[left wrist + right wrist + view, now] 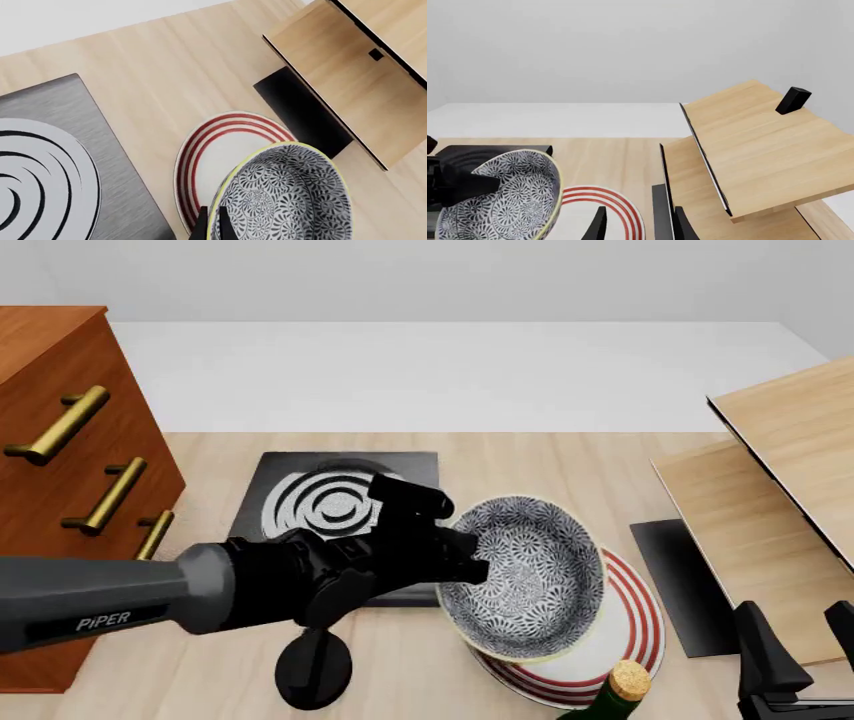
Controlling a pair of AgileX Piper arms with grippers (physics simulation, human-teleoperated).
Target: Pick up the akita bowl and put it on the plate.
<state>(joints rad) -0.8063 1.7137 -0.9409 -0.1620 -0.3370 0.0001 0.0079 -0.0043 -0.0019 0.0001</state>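
Grey-and-white akita bowl [523, 575] tilted, lower centre-right | left gripper [447, 558] fingers clamped on its left rim | red-ringed plate [627, 640] directly beneath, lower right | right gripper [801, 660] idle, fingers parted, nearer plate

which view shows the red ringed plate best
The left wrist view: most of the plate shows, rings clear. In the front view the bowl covers much of it. The right wrist view catches a good part of the plate.
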